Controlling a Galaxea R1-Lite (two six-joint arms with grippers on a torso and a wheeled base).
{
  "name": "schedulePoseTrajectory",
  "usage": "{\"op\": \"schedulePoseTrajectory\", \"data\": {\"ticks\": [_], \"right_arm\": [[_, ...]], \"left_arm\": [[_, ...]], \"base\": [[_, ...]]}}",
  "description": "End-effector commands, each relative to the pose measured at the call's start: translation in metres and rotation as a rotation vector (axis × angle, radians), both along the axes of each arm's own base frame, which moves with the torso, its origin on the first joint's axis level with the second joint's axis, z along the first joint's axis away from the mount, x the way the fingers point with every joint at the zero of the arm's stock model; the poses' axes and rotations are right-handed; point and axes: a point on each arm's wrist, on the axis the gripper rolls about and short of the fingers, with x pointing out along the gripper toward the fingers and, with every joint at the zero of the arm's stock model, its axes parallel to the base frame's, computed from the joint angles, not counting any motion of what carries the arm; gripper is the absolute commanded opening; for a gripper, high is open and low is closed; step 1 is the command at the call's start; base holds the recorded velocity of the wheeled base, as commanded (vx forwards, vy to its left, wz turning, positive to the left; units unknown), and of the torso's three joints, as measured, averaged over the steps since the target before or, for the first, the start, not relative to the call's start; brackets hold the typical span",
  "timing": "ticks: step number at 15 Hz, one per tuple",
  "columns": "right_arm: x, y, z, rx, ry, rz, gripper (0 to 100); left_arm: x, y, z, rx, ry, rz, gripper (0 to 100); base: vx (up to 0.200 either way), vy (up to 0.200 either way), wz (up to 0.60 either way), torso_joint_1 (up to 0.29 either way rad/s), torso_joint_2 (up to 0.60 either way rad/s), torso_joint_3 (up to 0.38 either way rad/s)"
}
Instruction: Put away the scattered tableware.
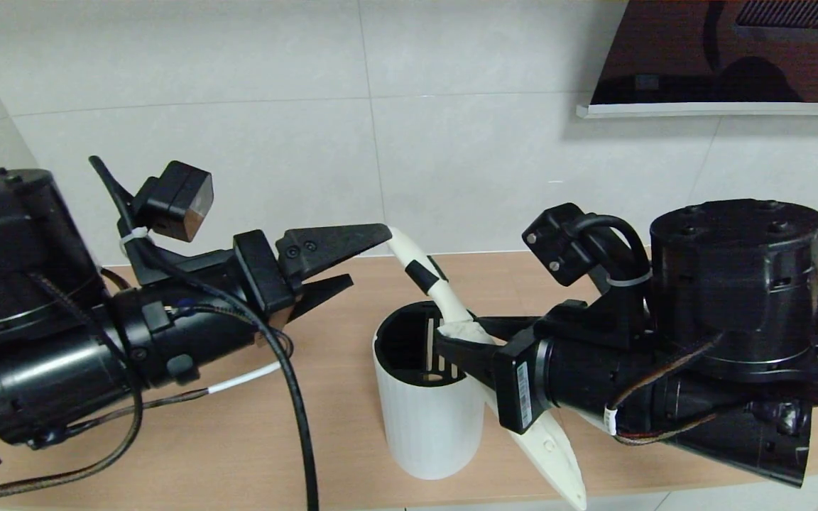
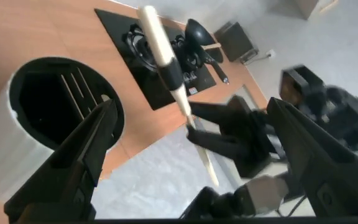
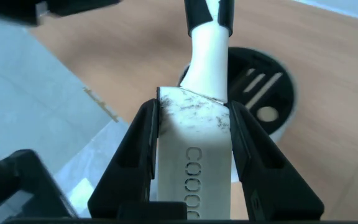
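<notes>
On the counter [image 2: 36, 25], left wrist view shows stovetop [image 2: 126, 43] beyond spatula [image 2: 160, 46].

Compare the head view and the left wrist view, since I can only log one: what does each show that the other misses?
Head view only: what looks like a dark range hood at upper right. Left wrist view only: most of a black cooktop with dark cookware on it, farther along the counter. Both: the white holder, the white utensil with a black band, the right claw shut on it over the holder, and the open left claw near its handle end.
</notes>
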Motion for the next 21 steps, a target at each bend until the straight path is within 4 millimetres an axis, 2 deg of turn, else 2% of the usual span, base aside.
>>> {"op": "schedulePoseTrajectory", "data": {"ticks": [1, 5, 7, 18, 19, 21], "right_arm": [[0.003, 0.006, -0.004, 0.009, 0.006, 0.004, 0], [0.003, 0.017, -0.010, 0.028, 0.001, 0.019, 0], [0.002, 0.017, -0.010, 0.028, 0.002, 0.022, 0], [0.003, 0.020, -0.012, 0.037, 0.008, 0.019, 0], [0.003, 0.020, -0.012, 0.037, 0.008, 0.019, 0], [0.003, 0.020, -0.012, 0.037, 0.008, 0.018, 0]], "left_arm": [[0.011, -0.020, -0.011, 0.006, 0.034, 0.009, 100], [0.022, -0.035, -0.020, 0.001, 0.035, 0.058, 100], [0.024, -0.036, -0.020, -0.031, 0.042, 0.065, 100], [0.021, -0.046, -0.029, -0.016, 0.070, 0.040, 100], [0.021, -0.047, -0.029, -0.016, 0.070, 0.039, 0], [0.021, -0.047, -0.030, -0.014, 0.072, 0.036, 0]], "base": [[0.000, 0.000, 0.00, 0.000, 0.00, 0.000], [0.000, 0.000, 0.00, 0.000, 0.00, 0.000], [0.000, 0.000, 0.00, 0.000, 0.00, 0.000], [0.000, 0.000, 0.00, 0.000, 0.00, 0.000], [0.000, 0.000, 0.00, 0.000, 0.00, 0.000], [0.000, 0.000, 0.00, 0.000, 0.00, 0.000]]}}
